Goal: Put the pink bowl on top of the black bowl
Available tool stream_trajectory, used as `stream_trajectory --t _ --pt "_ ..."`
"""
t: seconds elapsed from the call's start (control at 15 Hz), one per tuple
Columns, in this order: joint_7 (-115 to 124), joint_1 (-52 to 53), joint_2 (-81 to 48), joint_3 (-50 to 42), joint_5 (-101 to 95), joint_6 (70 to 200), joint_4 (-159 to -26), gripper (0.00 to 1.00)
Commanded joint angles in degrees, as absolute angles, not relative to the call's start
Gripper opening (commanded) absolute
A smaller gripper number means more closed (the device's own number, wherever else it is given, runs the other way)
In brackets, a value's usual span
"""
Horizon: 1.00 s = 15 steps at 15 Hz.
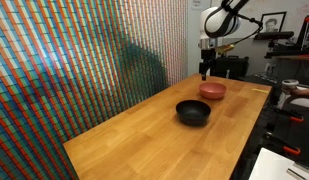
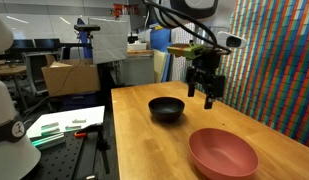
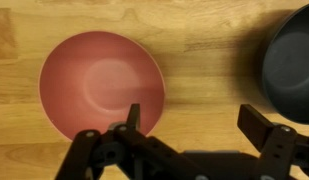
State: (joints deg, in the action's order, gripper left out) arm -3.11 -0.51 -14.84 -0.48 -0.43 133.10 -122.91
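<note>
The pink bowl (image 1: 213,90) sits upright on the wooden table, at its far end in one exterior view and near the front in an exterior view (image 2: 222,153). It fills the left of the wrist view (image 3: 101,85). The black bowl (image 1: 192,113) stands a short way from it, seen also in an exterior view (image 2: 166,109) and at the right edge of the wrist view (image 3: 291,62). My gripper (image 3: 194,122) is open and empty, hovering above the table over the pink bowl's rim, between the two bowls. It shows in both exterior views (image 1: 205,70) (image 2: 206,93).
The wooden table (image 1: 144,135) runs alongside a colourful patterned wall (image 1: 84,60). Lab benches, a cardboard box (image 2: 69,77) and equipment stand beyond the table's edges.
</note>
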Motion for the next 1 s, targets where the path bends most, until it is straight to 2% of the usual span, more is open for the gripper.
stream_trajectory --t 0.0,0.73,0.8,0.87,0.93 --pt "1.0 0.0 -20.8 -2.3 -4.8 137.8 -120.0 1.0" --pt "8.1 2.4 -29.4 -5.3 -10.3 145.9 -120.5 1.0" --pt "8.3 2.7 -29.7 -5.4 -10.4 146.4 -120.7 0.75" --pt "8.4 3.0 -29.9 -5.3 -10.4 146.8 -120.9 0.74" --pt "8.4 3.2 -29.9 -5.2 -10.2 147.0 -120.9 0.66"
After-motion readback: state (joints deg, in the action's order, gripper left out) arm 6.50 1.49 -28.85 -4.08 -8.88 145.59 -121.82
